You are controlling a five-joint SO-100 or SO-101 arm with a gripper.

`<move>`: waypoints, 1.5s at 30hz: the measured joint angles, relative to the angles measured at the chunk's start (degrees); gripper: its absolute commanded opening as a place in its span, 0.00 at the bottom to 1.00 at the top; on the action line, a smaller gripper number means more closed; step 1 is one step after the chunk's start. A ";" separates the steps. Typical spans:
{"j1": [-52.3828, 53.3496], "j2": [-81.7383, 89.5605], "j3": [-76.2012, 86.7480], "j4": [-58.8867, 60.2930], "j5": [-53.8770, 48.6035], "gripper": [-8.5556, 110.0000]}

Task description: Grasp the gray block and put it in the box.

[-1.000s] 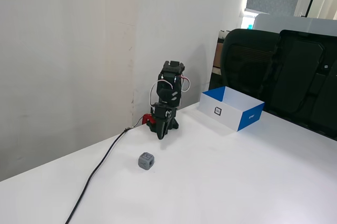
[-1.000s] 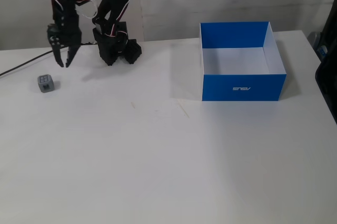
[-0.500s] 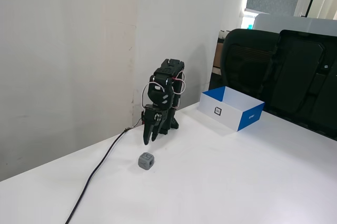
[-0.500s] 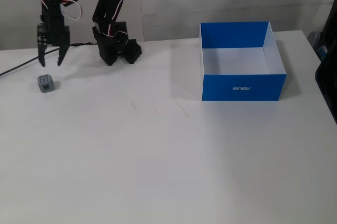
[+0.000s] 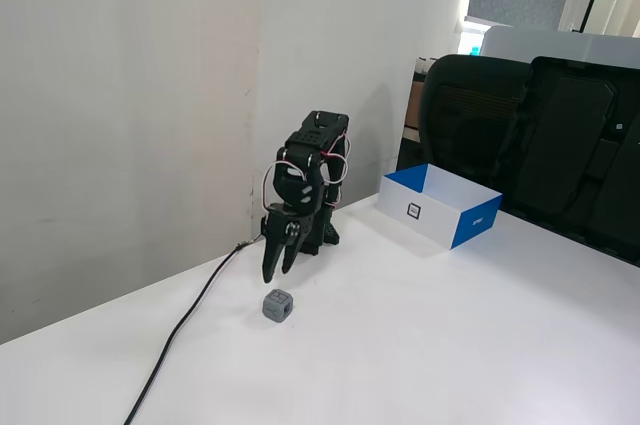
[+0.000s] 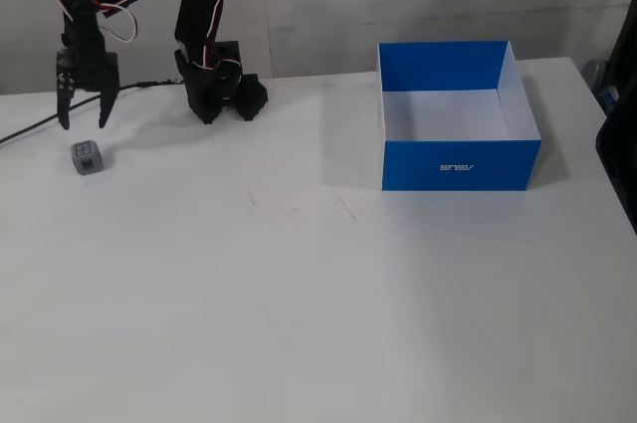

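Bright, even indoor light in both fixed views, no glare. Soft shadows beside the box (image 6: 460,164) and under the arm (image 6: 204,65). Focus slightly soft, no edge distortion.

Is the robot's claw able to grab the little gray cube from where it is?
Probably yes. The gripper hangs open just above the gray block, fingers pointing down, with nothing between them and bare table around the block.

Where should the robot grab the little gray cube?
Probably from straight above, one of the fingers on each of two opposite flat sides of the gray block. It sits flat and alone on the table, and the open gripper hangs just above.
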 measured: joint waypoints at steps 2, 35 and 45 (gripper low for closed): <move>0.09 -0.53 0.00 -0.62 0.00 0.27; 1.67 -3.96 2.55 -8.88 -2.02 0.28; 4.31 -3.96 3.96 -9.14 -2.02 0.30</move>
